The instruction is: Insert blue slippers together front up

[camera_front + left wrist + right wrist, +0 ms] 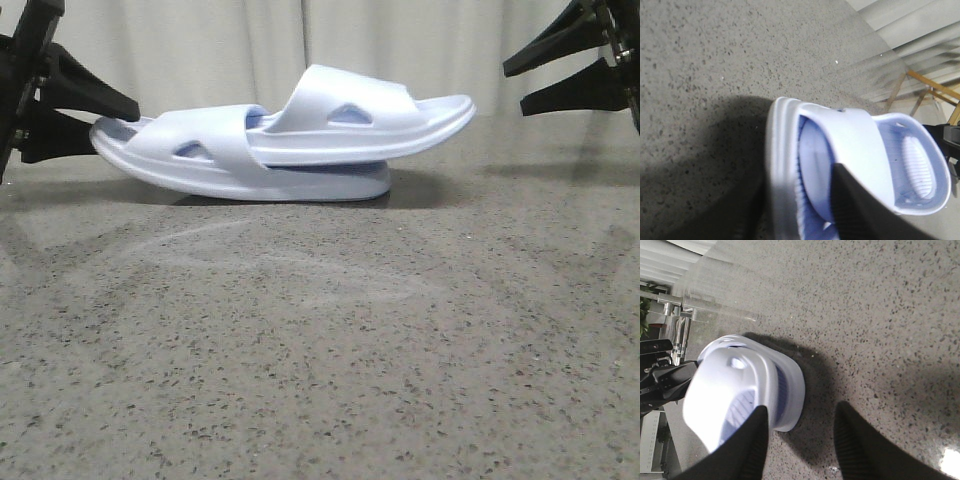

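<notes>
Two pale blue slippers lie nested on the table. The lower slipper (220, 150) rests on its sole. The upper slipper (350, 110) is pushed under the lower one's strap, and its free end sticks out to the right, raised. My left gripper (118, 131) is open around the lower slipper's left end (777, 150), one finger (865, 210) on the footbed and one under the sole. My right gripper (513, 90) is open and empty, just right of the upper slipper's tip. In the right wrist view, that gripper (801, 409) hangs over bare table beside the slippers (725, 385).
The grey speckled stone table (320, 350) stretches towards me from the slippers. A pale curtain (200, 50) hangs close behind them. A wooden frame (935, 87) stands beyond the table's far side.
</notes>
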`<state>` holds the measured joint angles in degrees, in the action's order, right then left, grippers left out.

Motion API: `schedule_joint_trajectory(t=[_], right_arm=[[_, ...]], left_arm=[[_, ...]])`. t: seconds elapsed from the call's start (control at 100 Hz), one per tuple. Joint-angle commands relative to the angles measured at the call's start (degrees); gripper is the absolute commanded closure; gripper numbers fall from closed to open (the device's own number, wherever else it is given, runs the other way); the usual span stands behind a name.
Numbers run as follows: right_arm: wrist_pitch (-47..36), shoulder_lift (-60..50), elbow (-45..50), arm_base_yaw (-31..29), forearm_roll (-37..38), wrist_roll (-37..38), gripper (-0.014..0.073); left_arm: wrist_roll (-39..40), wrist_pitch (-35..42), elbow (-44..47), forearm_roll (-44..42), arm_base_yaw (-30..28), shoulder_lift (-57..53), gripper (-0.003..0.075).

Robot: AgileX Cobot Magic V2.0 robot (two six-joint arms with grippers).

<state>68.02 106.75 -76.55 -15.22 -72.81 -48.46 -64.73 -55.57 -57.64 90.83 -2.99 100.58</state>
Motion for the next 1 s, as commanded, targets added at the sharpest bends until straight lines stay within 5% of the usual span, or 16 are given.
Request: schedule_joint_trajectory(t=[0.0, 0.07, 0.22, 0.29, 0.42, 0.48, 0.72, 0.99], right_arm=[[7.0, -3.4, -1.7, -0.5, -2.8, 0.1, 0.0338], [7.0, -3.6, -1.7, -1.0, -2.7, 0.1, 0.0338], [7.0, -5.7, -1.7, -3.3, -1.8, 0.1, 0.0364], [7.0, -7.7, -1.7, -4.7, -1.8, 0.1, 0.0456], [6.9, -11.7, -1.7, -5.1, -1.8, 0.1, 0.0701], [6.8, -13.5, -1.7, -4.5, -1.8, -0.1, 0.0678], [-3.0, -23.3, -0.5, 2.4, 5.3, -0.2, 0.0672], [-33.0, -41.5, 14.7, 16.4, 10.7, -4.2, 0.0672]], left_arm=[[-2.8, -3.8, -1.5, 3.9, -0.4, -2.4, 0.0204], [-3.3, -6.5, -2.4, 3.9, -1.8, -2.6, 0.0156], [-4.0, -14.4, -5.6, 3.9, -7.1, -4.3, 0.0213], [-3.5, -16.3, -6.9, 3.8, -9.6, -6.2, 0.0301], [-3.5, -15.0, -7.7, 3.6, -11.8, -11.4, 0.058], [-4.5, -12.0, -7.7, 2.5, -11.6, -14.6, 0.0706], [-4.7, 10.1, -7.7, -11.7, -4.5, -29.0, 0.0705], [-4.7, 34.7, -3.0, -21.1, 8.7, -42.7, 0.0705]])
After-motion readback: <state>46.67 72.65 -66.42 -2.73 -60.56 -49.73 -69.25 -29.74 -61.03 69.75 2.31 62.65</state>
